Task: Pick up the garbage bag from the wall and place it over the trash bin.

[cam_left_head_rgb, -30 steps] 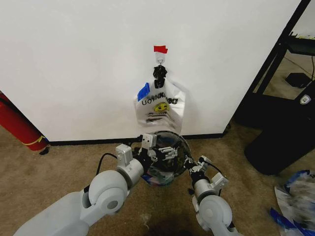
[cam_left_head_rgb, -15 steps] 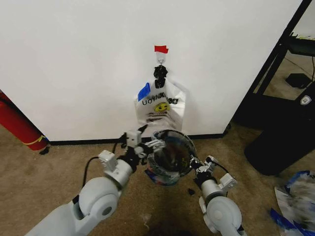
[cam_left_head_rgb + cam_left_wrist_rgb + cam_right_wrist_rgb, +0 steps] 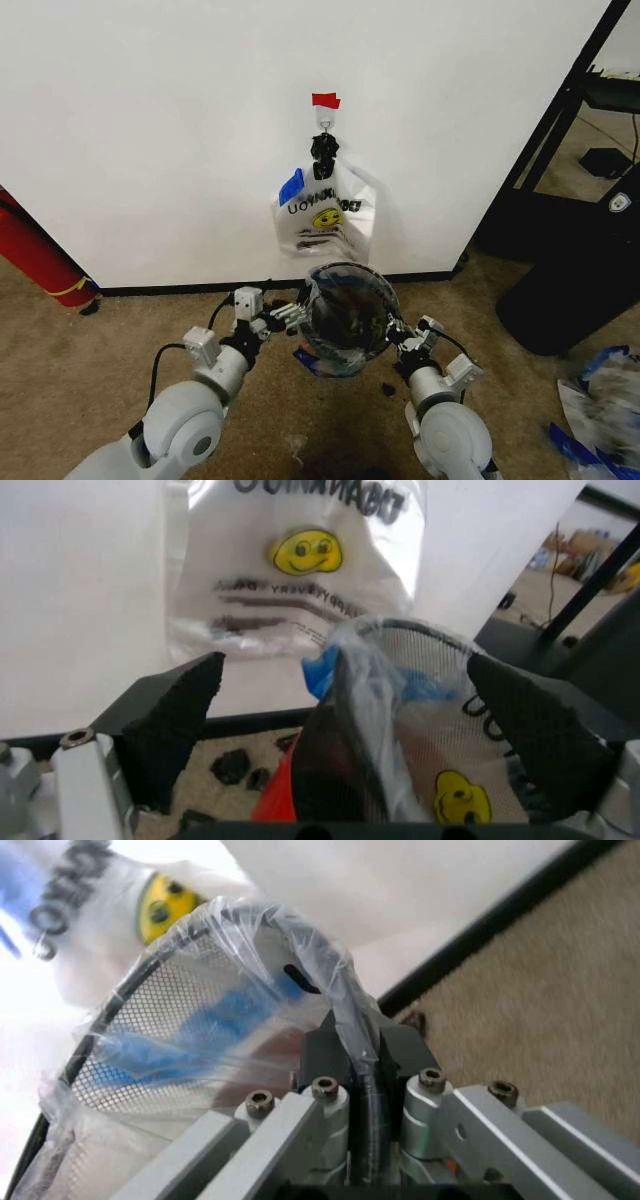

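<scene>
The black mesh trash bin stands on the carpet below the wall. The clear garbage bag with blue strips is draped over its rim. My left gripper is at the bin's left rim, open; in the left wrist view its pads stand wide apart either side of the film-covered rim. My right gripper is at the right rim, shut on the garbage bag and the rim beneath it.
A white smiley-face shopping bag hangs from the hook under red tape, just behind the bin. A red cylinder leans at the left. A black stand and loose plastic are at the right.
My left arm has drawn back and leftward, taking its gripper from over the bin's mouth to beside the left rim. The right gripper has stayed on the right rim.
</scene>
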